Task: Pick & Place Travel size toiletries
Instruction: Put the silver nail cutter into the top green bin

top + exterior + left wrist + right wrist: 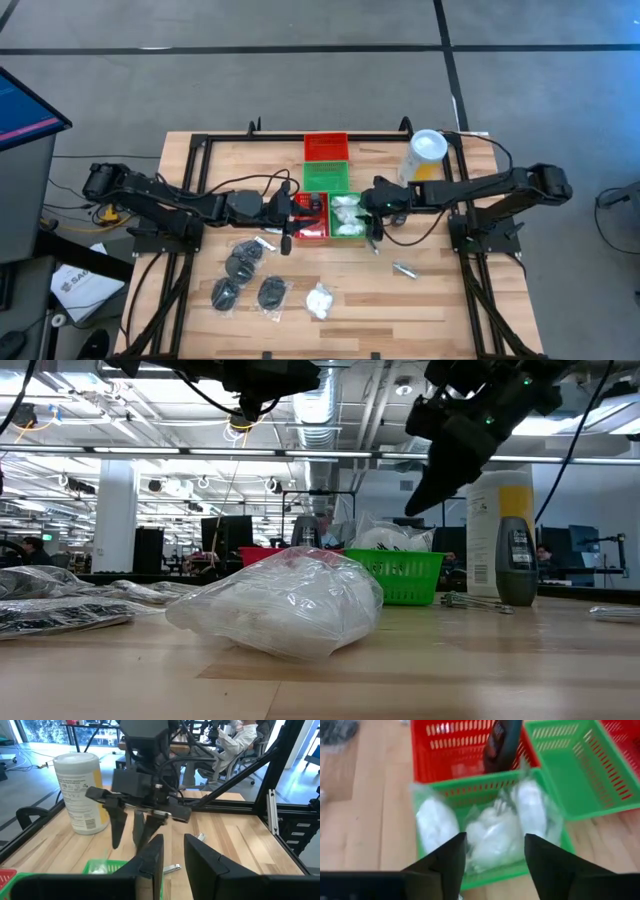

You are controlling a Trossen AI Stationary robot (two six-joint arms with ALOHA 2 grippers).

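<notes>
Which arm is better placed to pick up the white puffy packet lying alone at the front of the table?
Right. Its tool is open and empty above the green tray; the white puffy packet lies nearby.

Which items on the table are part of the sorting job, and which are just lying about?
Job items:
- white puff packets in the near green tray
- dark disc packets
- loose puff packet
- red trays

Lying about:
- yellow canister
- cables
</notes>
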